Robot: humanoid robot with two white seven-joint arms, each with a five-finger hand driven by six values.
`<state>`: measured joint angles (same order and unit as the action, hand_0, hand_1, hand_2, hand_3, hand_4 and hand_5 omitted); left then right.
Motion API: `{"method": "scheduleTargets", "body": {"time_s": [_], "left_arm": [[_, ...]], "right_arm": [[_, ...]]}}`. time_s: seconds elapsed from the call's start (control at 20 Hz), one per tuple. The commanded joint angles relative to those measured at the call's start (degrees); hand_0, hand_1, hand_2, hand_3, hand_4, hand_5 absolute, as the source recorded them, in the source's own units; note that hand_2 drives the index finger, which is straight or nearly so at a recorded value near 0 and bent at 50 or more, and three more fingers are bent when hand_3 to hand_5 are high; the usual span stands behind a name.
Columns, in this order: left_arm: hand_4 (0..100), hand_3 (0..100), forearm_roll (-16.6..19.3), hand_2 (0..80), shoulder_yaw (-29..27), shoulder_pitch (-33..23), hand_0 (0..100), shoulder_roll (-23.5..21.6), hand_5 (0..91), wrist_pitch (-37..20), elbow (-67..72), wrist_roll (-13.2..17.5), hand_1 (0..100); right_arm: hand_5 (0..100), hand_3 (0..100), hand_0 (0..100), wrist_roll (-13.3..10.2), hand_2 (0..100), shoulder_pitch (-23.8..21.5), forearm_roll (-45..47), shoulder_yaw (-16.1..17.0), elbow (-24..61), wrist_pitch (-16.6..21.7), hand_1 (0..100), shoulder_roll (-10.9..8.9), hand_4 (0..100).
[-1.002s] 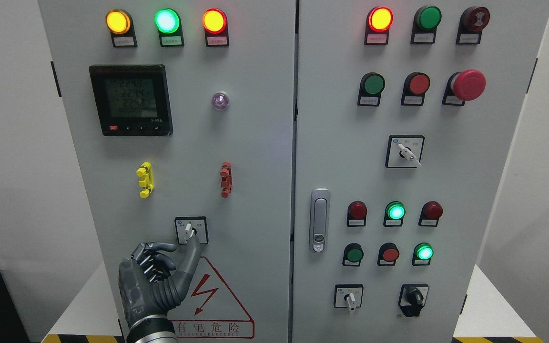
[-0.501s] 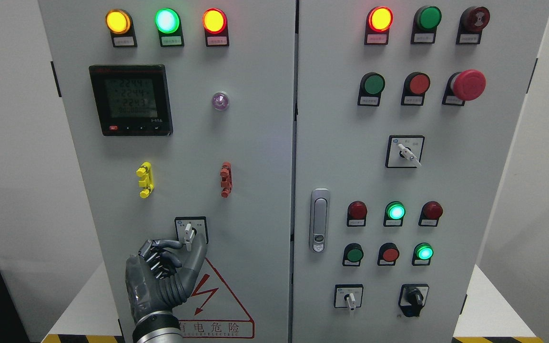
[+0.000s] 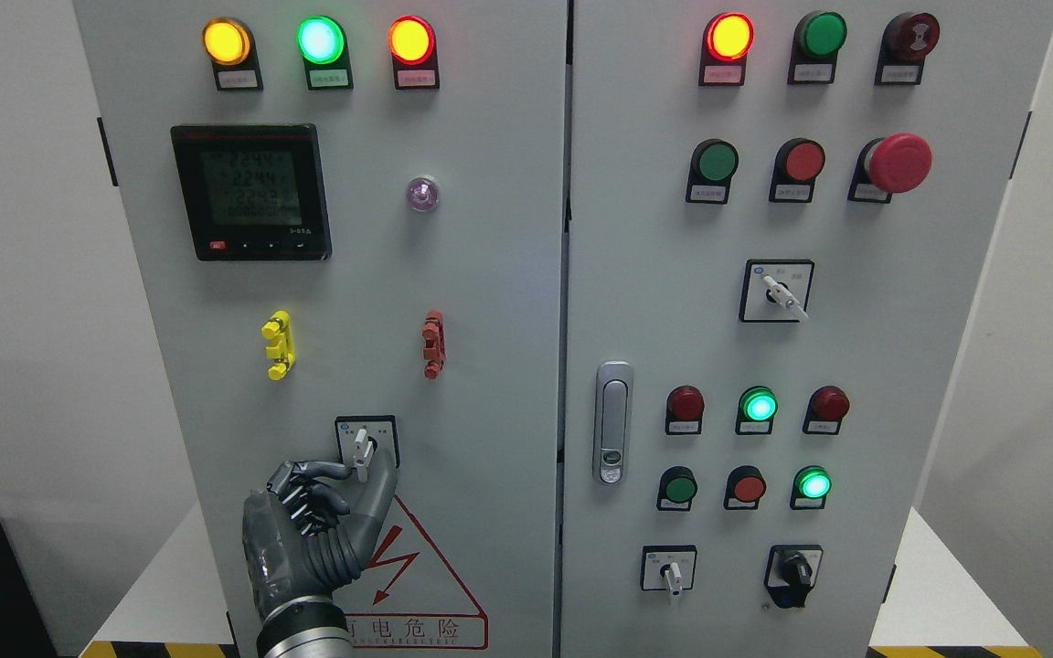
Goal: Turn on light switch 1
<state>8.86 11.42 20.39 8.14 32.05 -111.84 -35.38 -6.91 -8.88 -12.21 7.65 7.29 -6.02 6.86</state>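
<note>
The left hand (image 3: 318, 525) rose from the bottom edge of the head view, against the lower part of the left door (image 3: 490, 292) of a grey electrical cabinet. Its thumb and one finger were closed around the lower end of the small white handle of the rotary switch (image 3: 362, 444), which sat directly above the hand in a square black frame. The other fingers (image 3: 303, 507) were curled in toward the palm. The handle stood almost upright. It was hard to tell how firmly the two fingertips pressed on it.

Just below and to the right of the hand, partly covered by it, there was a red warning triangle (image 3: 417, 567) with a lightning sign and a line of Chinese characters under it. Above the switch, to the upper left of the hand, a yellow clip (image 3: 278, 344) was fixed on the door, and to the upper right a red clip (image 3: 433, 344). Higher above the hand was a black digital meter (image 3: 251, 192) with a lit screen, and at the top three lamps (image 3: 320, 40) were shining: amber, green and red-orange.

Far to the right of the hand, on the right door (image 3: 929, 366), were a metal door latch (image 3: 613, 422), more lamps and push buttons, a red mushroom button (image 3: 898, 163) and three other selector switches.
</note>
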Motion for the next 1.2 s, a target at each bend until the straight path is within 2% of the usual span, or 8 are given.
{"method": "scheduleTargets", "body": {"time_s": [0.0,0.35,0.7,1.15], "left_arm": [[95,93,0.19,60.4,0.18,0.70,7,0.21,86.2,0.38,0.22,-0.04,71],[95,93,0.19,60.2,0.18,0.96,9,0.30,86.1,0.64,0.22,0.05,70],[95,93,0.19,59.8,0.09,1.05,19,0.30,86.0,0.99,0.13,0.05,72],[95,93,0.11,59.9,0.09,0.96,22,0.30,85.9,1.35,0.21,0.05,72]], "right_arm": [[0,0,5,0.05,0,0.00,0.00,0.00,0.00,0.05,0,0.00,0],[0,0,5,0.05,0,0.00,0.00,0.00,0.00,0.05,0,0.00,0],[0,0,5,0.05,0,0.00,0.00,0.00,0.00,0.05,0,0.00,0],[0,0,5,0.05,0,0.00,0.00,0.00,0.00,0.05,0,0.00,0]]}}
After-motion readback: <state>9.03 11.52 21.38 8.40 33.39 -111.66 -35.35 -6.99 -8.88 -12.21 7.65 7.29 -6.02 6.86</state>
